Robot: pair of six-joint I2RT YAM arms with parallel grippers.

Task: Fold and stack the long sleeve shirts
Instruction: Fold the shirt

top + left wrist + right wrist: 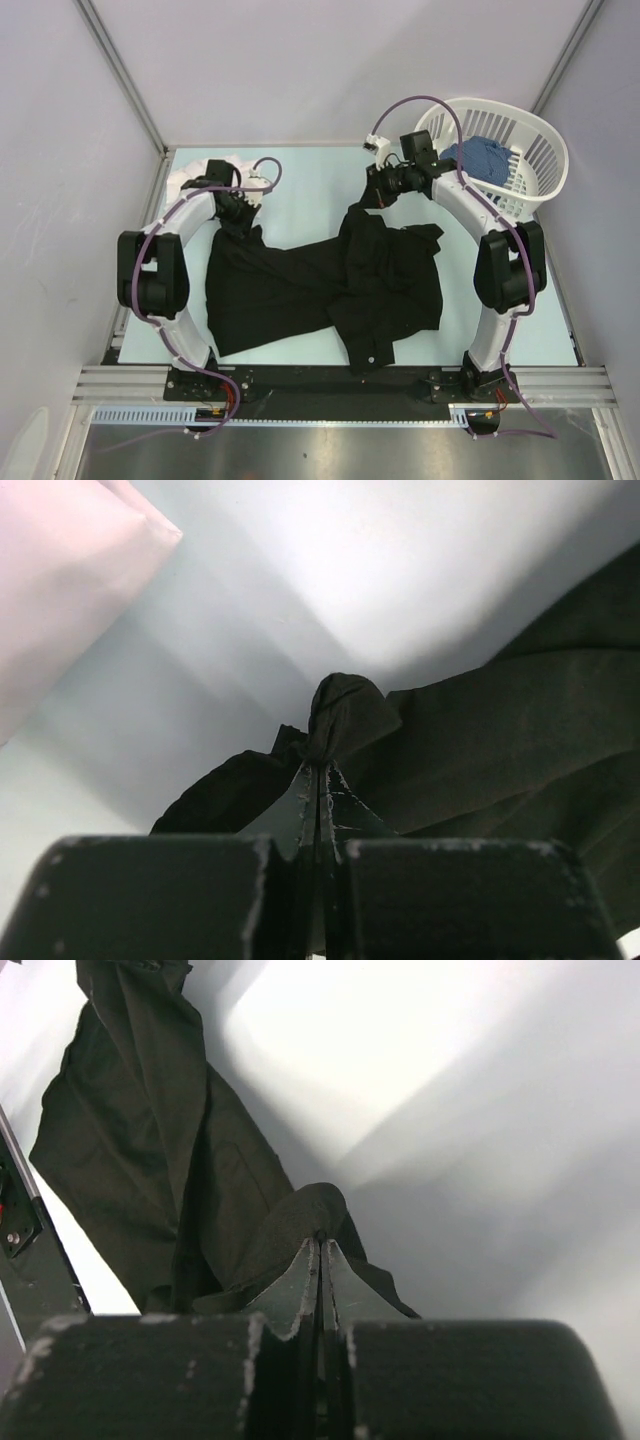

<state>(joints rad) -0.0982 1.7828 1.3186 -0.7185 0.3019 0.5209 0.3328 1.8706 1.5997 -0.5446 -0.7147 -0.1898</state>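
A black long sleeve shirt [320,290] lies crumpled across the middle of the table. My left gripper [243,213] is shut on its back left corner; in the left wrist view a wad of the black cloth [345,715] bulges out past the closed fingertips of this gripper [322,767]. My right gripper [370,197] is shut on the shirt's back right part. In the right wrist view a fold of the black cloth [300,1220] sits pinched at the tips of this gripper [320,1242]. A folded white shirt [205,170] lies at the back left, just behind the left gripper.
A white slatted basket [530,150] stands at the back right with blue cloth [480,155] inside, close to the right arm. Grey walls enclose the table on three sides. A black rail runs along the near edge by the arm bases.
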